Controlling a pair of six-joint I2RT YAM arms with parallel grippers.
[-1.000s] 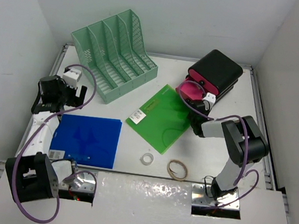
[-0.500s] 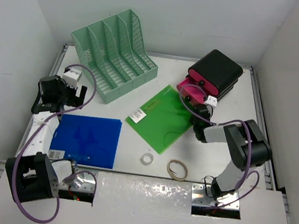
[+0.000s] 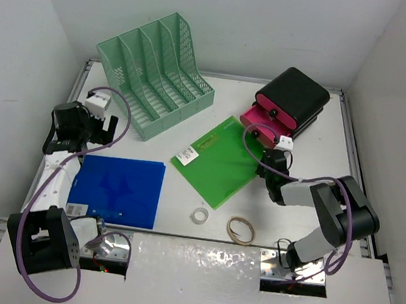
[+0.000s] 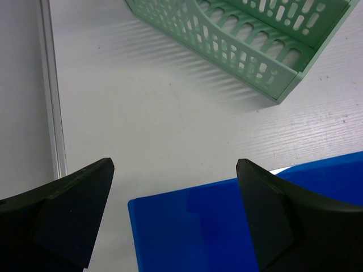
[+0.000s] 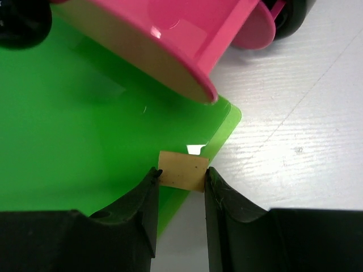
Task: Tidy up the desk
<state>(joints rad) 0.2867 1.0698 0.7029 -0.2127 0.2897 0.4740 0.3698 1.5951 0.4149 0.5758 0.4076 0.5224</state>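
The desk [image 3: 178, 207] is seen spread beneath the green folder [image 3: 217, 160] and out around it on every side, as far as the silver rails [image 4: 50, 85] and the white walls [image 3: 21, 63].

The right arm [image 3: 330, 205] is folded low to the right of the green folder. Its elbow is raised and its forearm is laid almost flat, pointed at the folder's right corner. The right gripper [image 5: 180, 177] is closed there on a small tan square [image 5: 182, 170], which is pinched between the two fingers [image 5: 142, 209] at the folder's corner edge. Whether the square touches the folder cannot be told. The pink drawer [image 5: 170, 34] of a black drawer unit [image 3: 293, 96] is drawn out over the green folder just behind that corner.

The left arm [image 3: 60, 171] is reared up well to the left of the green folder, with the wrist bent downward. The left gripper [image 4: 174, 165] is held wide apart with nothing between its fingers, above the far corner of a blue folder [image 4: 227, 226] laid flat to the left of the green folder.

A mint-green file rack [image 3: 157, 72] is stood behind and to the left of the green folder. A small white tape roll [image 3: 198, 215] and a brown tape ring [image 3: 240, 229] are laid just in front of it, apart from it.
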